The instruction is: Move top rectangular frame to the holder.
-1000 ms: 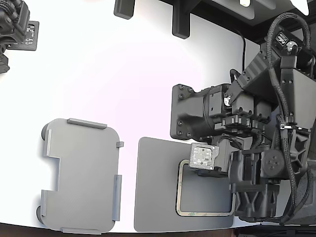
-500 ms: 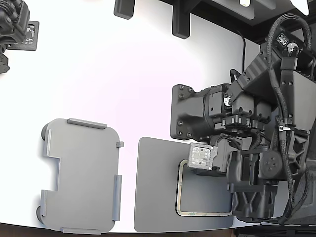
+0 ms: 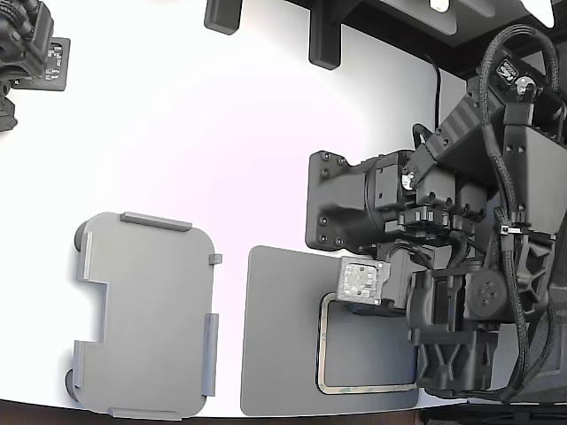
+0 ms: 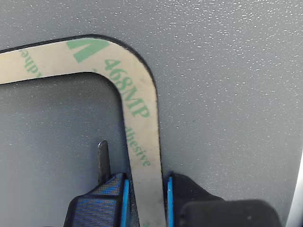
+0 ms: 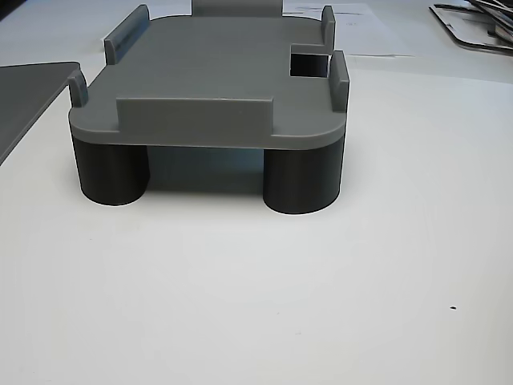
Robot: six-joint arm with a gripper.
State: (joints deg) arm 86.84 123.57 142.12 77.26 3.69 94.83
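Note:
The top rectangular frame (image 3: 320,354) is a thin tan border lying on the dark grey mat (image 3: 279,336) at the exterior view's lower right. In the wrist view its tan strip (image 4: 137,104) carries green print. My gripper (image 4: 146,201) has its blue-padded fingers (image 4: 122,198) pressed against both sides of one strip, shut on it. In the exterior view the gripper (image 3: 359,305) sits over the frame's far edge. The holder (image 3: 146,319) is a light grey tray with edge tabs, empty, left of the mat. The other view shows the holder (image 5: 208,80) on round dark feet.
The arm's black body (image 3: 461,292) covers the exterior view's right side. A second dark arm part (image 3: 27,49) is at the far left corner. Black stands (image 3: 323,35) sit at the table's back edge. A thin metal blade (image 4: 102,158) juts beside one finger.
The frame's far edge has shifted slightly toward the near table edge in the exterior view, and the gripper has stayed about where it was. The holder has not moved.

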